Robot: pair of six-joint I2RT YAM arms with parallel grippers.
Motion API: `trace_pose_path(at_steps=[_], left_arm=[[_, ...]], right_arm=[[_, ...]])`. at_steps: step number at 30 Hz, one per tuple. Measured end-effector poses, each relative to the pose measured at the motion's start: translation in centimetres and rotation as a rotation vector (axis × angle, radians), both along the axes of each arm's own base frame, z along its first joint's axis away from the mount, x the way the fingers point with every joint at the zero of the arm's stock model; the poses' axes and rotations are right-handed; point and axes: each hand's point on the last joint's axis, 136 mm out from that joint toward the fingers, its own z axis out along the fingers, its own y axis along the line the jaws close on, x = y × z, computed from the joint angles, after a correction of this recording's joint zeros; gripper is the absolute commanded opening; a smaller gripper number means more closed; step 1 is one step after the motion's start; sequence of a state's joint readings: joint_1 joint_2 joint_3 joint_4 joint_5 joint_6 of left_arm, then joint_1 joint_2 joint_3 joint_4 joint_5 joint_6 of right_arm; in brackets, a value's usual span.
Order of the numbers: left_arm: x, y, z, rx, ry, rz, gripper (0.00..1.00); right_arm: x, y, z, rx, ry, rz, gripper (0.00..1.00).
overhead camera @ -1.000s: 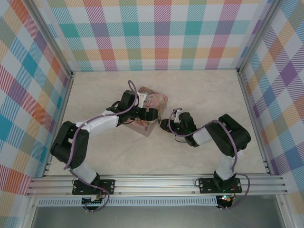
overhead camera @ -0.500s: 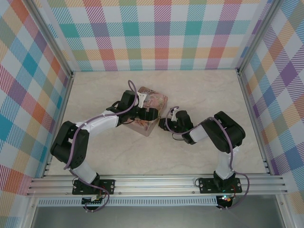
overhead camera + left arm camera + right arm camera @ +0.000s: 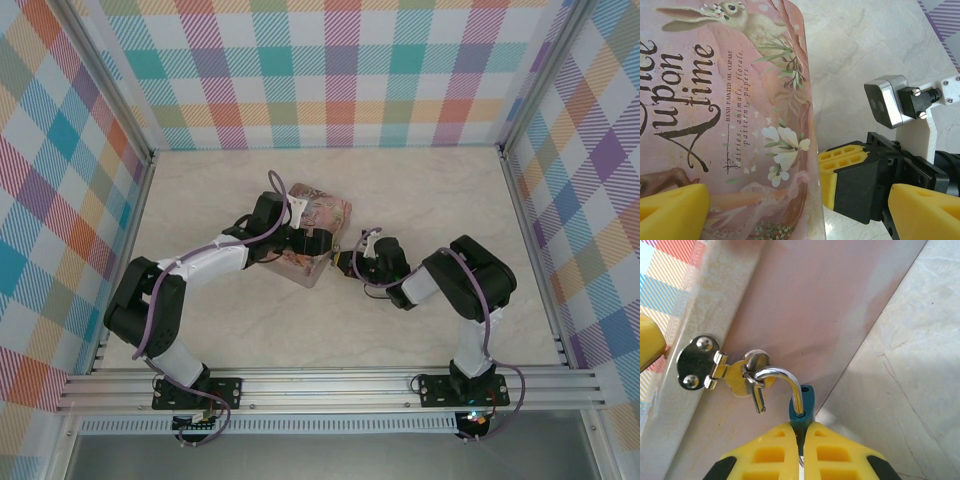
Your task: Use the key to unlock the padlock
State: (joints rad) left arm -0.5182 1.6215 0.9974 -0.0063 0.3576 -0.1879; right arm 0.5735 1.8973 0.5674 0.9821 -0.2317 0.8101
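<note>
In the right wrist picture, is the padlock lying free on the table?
No, the padlock hangs by its shackle from the latch of the pink tin, and the right gripper is shut on its blue body.

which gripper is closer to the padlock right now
Right. The right gripper is shut on the padlock at the side of the tin; the left gripper sits open over the lid, apart from the padlock.

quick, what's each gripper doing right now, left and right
left gripper: open, over the tin
right gripper: closed on the padlock
</note>
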Motion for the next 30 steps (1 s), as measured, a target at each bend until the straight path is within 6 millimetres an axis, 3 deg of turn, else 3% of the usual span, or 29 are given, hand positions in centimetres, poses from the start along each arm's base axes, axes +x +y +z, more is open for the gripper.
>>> trace_pose_path(at_steps=[12,20,30], left_arm=[[-0.2,0.0,-0.1,0.008,-0.022,-0.025,0.93],[-0.3,0.0,-0.2,0.019,-0.032,-0.037,0.93],[0.0,0.3,-0.4,0.030,-0.039,-0.031,0.93]], right_arm=[[0.3,-0.1,0.3,0.047,0.049,-0.013,0.04],[2.0,0.1,0.7,0.049,0.093,-0.041,0.04],[3.7,0.6,0.6,-0.071,0.157,-0.034,0.04]])
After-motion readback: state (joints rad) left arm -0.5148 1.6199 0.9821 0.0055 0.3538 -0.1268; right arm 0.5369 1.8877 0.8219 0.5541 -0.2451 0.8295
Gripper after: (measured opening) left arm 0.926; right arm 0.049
